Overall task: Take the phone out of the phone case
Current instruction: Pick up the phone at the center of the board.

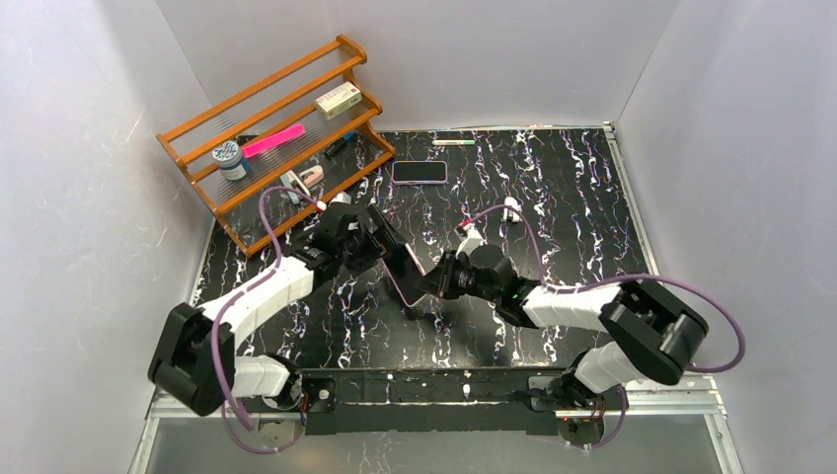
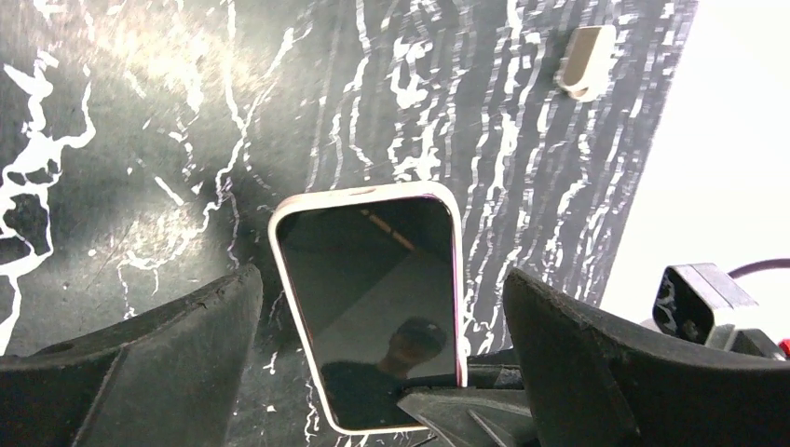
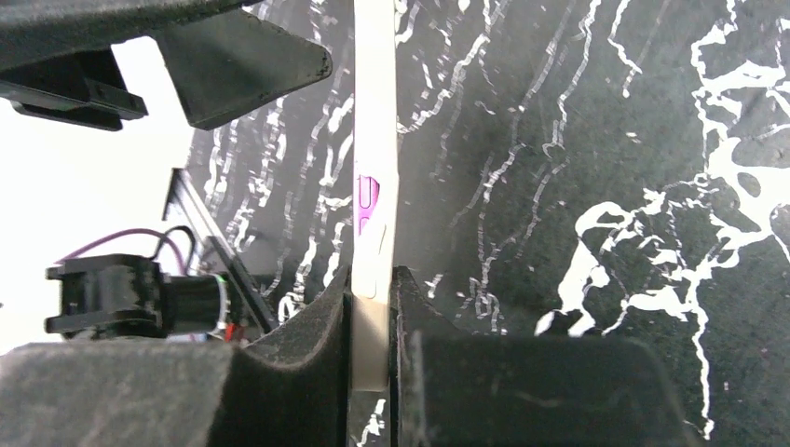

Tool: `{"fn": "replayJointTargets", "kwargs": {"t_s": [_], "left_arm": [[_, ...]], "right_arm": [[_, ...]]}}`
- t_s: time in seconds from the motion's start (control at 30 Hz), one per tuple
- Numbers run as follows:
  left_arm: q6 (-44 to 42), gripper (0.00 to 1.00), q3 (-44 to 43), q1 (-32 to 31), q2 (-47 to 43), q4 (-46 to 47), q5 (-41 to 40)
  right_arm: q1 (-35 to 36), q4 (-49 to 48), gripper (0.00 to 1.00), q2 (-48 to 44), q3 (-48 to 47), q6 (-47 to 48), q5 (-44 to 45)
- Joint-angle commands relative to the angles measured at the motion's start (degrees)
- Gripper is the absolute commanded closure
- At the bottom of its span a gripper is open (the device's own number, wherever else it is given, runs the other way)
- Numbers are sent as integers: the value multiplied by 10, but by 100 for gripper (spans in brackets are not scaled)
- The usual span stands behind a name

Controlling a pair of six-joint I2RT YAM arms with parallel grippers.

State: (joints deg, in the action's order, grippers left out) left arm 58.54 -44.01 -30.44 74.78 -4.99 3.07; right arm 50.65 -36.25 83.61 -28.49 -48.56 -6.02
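A phone in a white case [image 1: 399, 269] with a pink rim is held tilted above the middle of the table, between the two arms. My right gripper [image 1: 436, 280] is shut on the case's lower end. In the right wrist view the case [image 3: 374, 158] stands edge-on, with a purple side button, pinched between my right gripper's [image 3: 373, 284] fingers. In the left wrist view the dark screen [image 2: 373, 298] faces the camera. My left gripper [image 2: 382, 275] is open, its fingers [image 2: 149, 363] standing wide on either side of the phone without touching it.
A wooden rack [image 1: 271, 133] at the back left holds a pink file, a box and a blue jar. A second dark phone [image 1: 418, 172] lies flat behind the arms. A green pen [image 1: 452, 142] lies at the back edge. A small white object [image 1: 510, 208] lies right of centre.
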Motion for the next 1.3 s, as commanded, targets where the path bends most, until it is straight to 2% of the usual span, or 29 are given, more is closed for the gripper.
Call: {"fn": "replayJointTargets", "kwargs": {"t_s": [0.0, 0.17, 0.37, 0.53, 0.7, 0.83, 1.03, 1.27], "left_arm": [[-65, 2, 13, 5, -65, 34, -3], [-78, 2, 51, 9, -150, 109, 11], [-73, 2, 83, 19, -196, 180, 45], [-41, 7, 81, 36, -170, 251, 104], [5, 14, 81, 48, -114, 364, 167], [37, 19, 83, 54, -79, 424, 193], [47, 27, 60, 57, -43, 447, 230], [69, 45, 57, 59, -26, 485, 238]], "right_arm": [[2, -35, 99, -75, -11, -27, 23], [-14, -51, 99, -131, 0, -71, 20], [-73, -162, 99, -146, 31, -157, -48], [-107, -197, 99, -149, 22, -190, -98], [-132, -205, 99, -146, 6, -213, -141], [-148, -213, 99, -136, -8, -224, -176], [-161, -246, 99, -114, -31, -241, -204], [-168, -249, 99, -80, -68, -246, -244]]}}
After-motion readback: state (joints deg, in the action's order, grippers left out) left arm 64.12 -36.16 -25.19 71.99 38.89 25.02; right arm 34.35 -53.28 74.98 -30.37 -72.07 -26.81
